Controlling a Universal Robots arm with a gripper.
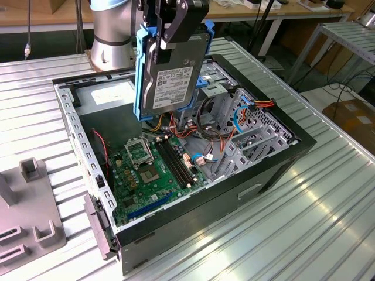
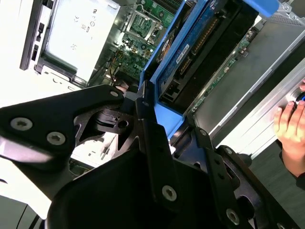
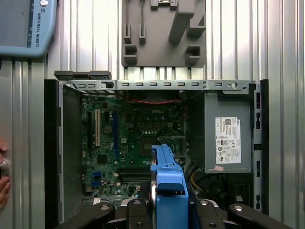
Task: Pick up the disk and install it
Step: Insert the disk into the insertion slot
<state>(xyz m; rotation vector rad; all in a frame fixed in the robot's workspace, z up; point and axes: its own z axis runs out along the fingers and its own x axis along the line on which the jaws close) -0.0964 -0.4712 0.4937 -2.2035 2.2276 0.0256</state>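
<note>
- A grey fixture block (image 1: 26,202) with upright pegs sits closest, at the exterior view's left, on the ribbed metal table (image 1: 281,234).
- Just beside it stands the open computer case (image 1: 193,219), lying on its side with the interior exposed.
- Inside, the green motherboard (image 1: 149,172) covers the case floor, and a silver power supply (image 1: 105,93) sits in the far corner.
- Behind the case rises the silver base of the robot arm (image 1: 111,35).
- The disk (image 1: 173,76) hangs upright above the case, over the far end of the motherboard and touching nothing below; its labelled grey face is turned to the exterior camera and its blue carrier rail frames the edges.
- The gripper (image 1: 167,35) holds it at the upper end: the jaws pinch the disk, with 1 black finger across the labelled face. In both wrist views the blue rail sits clamped between the 2 black fingers (image 2: 147,121).
- Further to the exterior view's right, the metal drive cage (image 1: 231,149) stands inside the case, with blue cables (image 1: 237,117) and an orange cable (image 1: 263,104) looping near it.
- A cardboard box (image 1: 354,120) lies beyond the table's edge.
- In the second wrist view a person's hand (image 2: 290,126) rests beside the case.
</note>
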